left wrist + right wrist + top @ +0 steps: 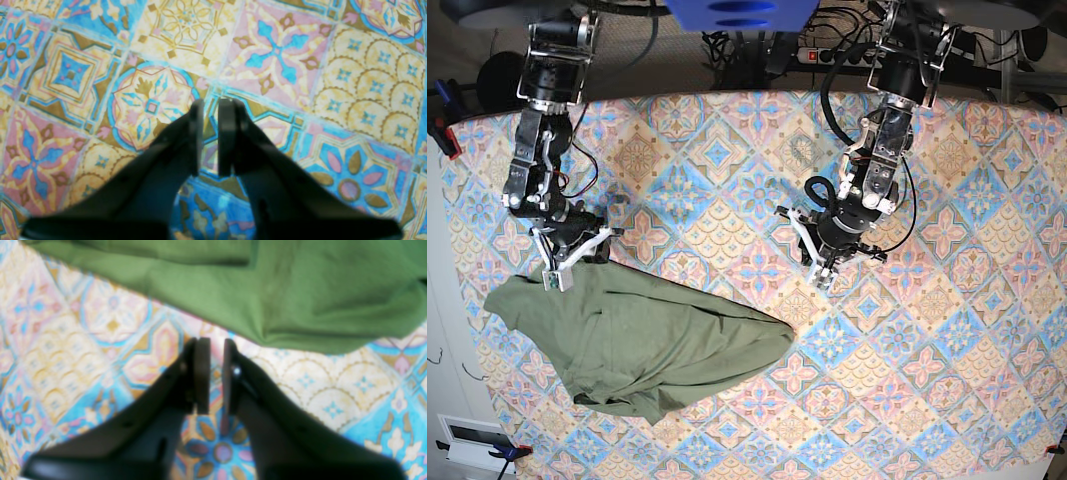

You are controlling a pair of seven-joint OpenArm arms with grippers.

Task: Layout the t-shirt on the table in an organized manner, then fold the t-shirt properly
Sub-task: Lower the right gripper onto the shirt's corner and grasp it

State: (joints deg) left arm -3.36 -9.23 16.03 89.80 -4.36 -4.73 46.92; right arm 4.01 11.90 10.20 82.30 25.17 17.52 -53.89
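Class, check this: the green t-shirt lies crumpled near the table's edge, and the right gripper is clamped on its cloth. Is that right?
Not quite. The right gripper holds nothing: in the right wrist view its jaws stand slightly apart over bare table, just short of the t-shirt. The rest is right.

- Even, bright, diffuse light falls across the table [727,160]; no glare.
- Shadows are soft: a faint dark edge lies under the t-shirt [637,340] along its right fold in the base view.
- Both wrist views are soft; the right wrist view is blurrier, smearing the tile pattern.
- The base view is sharp, with the far table edge bowed.
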